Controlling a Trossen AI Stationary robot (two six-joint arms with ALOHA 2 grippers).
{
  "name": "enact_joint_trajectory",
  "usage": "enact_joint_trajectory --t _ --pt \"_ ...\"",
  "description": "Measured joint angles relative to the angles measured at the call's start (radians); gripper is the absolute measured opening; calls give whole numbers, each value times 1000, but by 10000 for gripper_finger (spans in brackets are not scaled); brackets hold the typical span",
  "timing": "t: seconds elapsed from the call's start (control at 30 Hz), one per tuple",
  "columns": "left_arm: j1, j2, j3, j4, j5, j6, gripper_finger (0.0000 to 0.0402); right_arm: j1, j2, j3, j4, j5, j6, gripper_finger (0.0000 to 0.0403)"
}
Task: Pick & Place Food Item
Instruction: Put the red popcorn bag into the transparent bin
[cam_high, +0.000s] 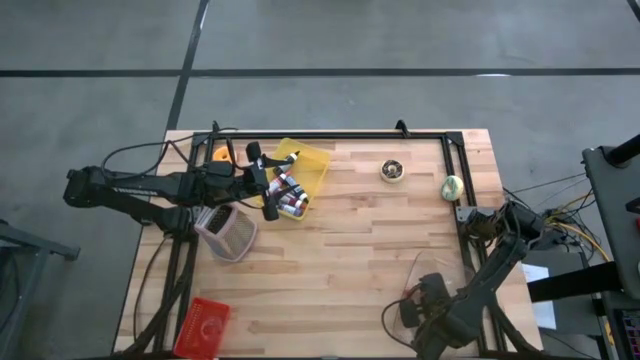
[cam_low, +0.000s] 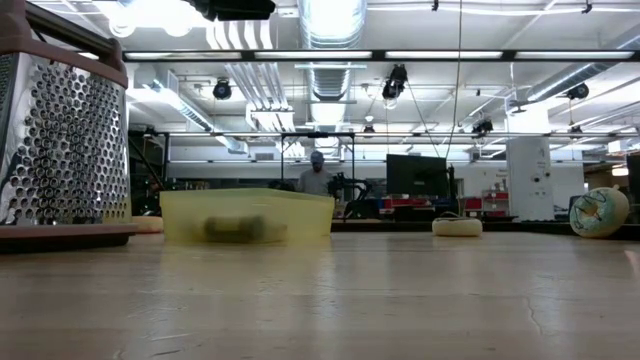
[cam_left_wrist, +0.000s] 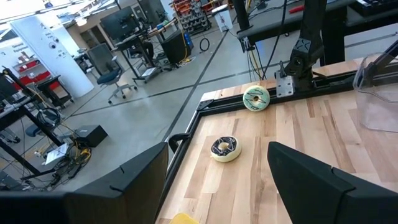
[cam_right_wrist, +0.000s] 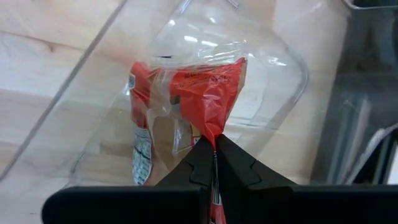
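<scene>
Near the bench's front right corner, right gripper (cam_right_wrist: 214, 163) pinched fully shut on a red food packet (cam_right_wrist: 208, 93) inside a clear plastic container (cam_right_wrist: 273, 74). Farther back, toward the rear left, left gripper (cam_high: 272, 190) spread wide and empty above the yellow bin (cam_high: 312, 168). Beyond, by the rear right edge, two doughnuts (cam_left_wrist: 225, 148) (cam_left_wrist: 256, 98).

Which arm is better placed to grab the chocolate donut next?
Left. The left gripper hangs open over the yellow bin, its wrist view facing the chocolate donut. The right gripper sits at the near-right corner, shut on a red packet.
</scene>
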Motion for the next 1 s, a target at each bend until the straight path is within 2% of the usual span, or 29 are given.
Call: enact_joint_trajectory --t 0.67,1.0 --pt "0 0 0 0 0 0 280 1 0 -85 74 -46 26 10" --pt "0 0 0 0 0 0 280 1 0 -86 78 -48 29 58"
